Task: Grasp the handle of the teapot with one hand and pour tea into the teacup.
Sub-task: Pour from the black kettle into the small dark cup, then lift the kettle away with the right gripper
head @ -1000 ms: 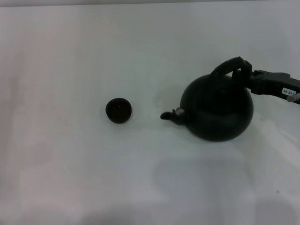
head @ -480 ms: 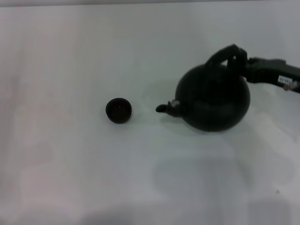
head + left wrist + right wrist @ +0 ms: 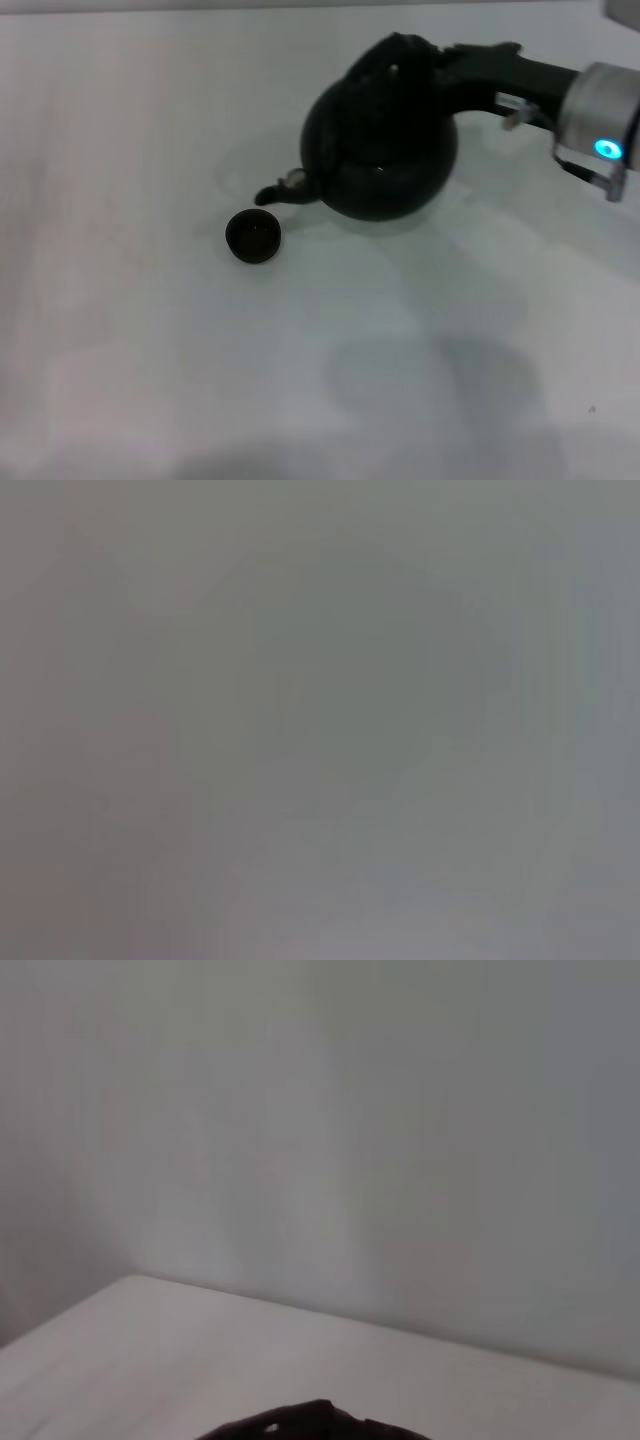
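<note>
In the head view the round matte-black teapot (image 3: 385, 150) hangs in the air, tilted, with its spout (image 3: 275, 191) pointing down-left just above and to the right of the tiny dark teacup (image 3: 253, 236). The teacup stands on the white table (image 3: 150, 350). My right gripper (image 3: 440, 60) reaches in from the right and is shut on the black arched handle (image 3: 405, 50) at the top of the pot. A dark sliver (image 3: 300, 1422) at the edge of the right wrist view is part of the pot or handle. My left gripper is out of view.
The white table stretches all around the cup and pot, with the pot's shadow (image 3: 430, 380) on it at the front right. The right wrist view shows a pale wall (image 3: 350, 1110) beyond the table edge. The left wrist view shows only blank grey.
My right gripper has carried the teapot up and to the left, from the right side of the table to beside the teacup, and the spout now dips toward the cup. The teacup has not moved.
</note>
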